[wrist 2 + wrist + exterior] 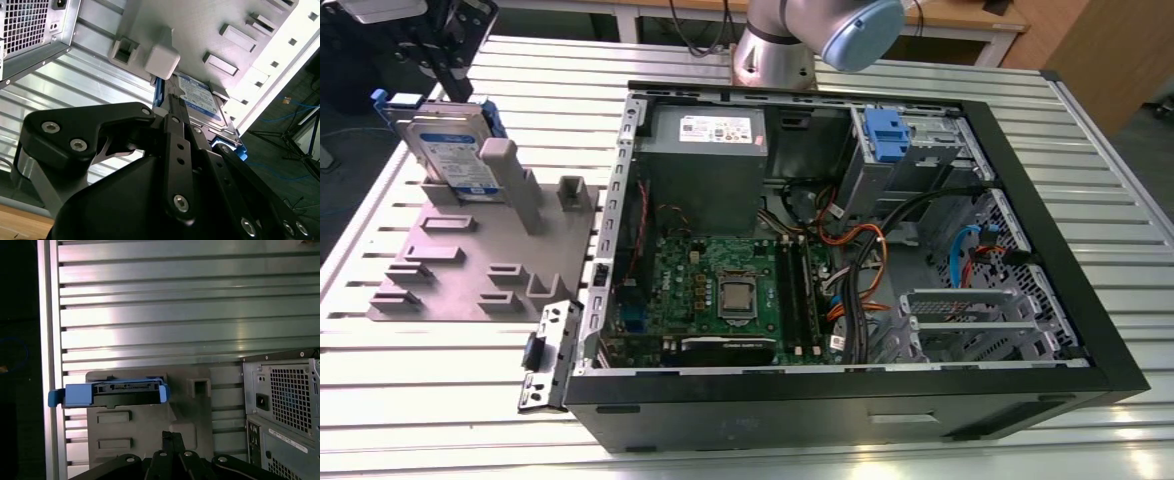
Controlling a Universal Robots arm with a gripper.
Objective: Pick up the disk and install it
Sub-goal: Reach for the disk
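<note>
The disk (451, 150) stands on edge in a slot at the far corner of a grey fixture plate (467, 265), at the exterior view's left. It is silver with a white-and-blue label and sits in a blue carrier. My gripper (450, 58) hangs above and just behind it, apart from it, with its black fingers together and nothing between them. In the first wrist view the disk (115, 392) shows edge-on beyond the gripper (172, 436). In the second wrist view the disk (200, 97) lies just past the fingers (172, 107).
An open computer case (1067, 330) lies on the slatted metal table (427, 380) to the exterior view's right of the fixture. Inside are a motherboard (720, 290), a grey power supply (707, 130), cables and a drive cage with a blue tab (887, 135). The arm's base (774, 50) stands behind the case.
</note>
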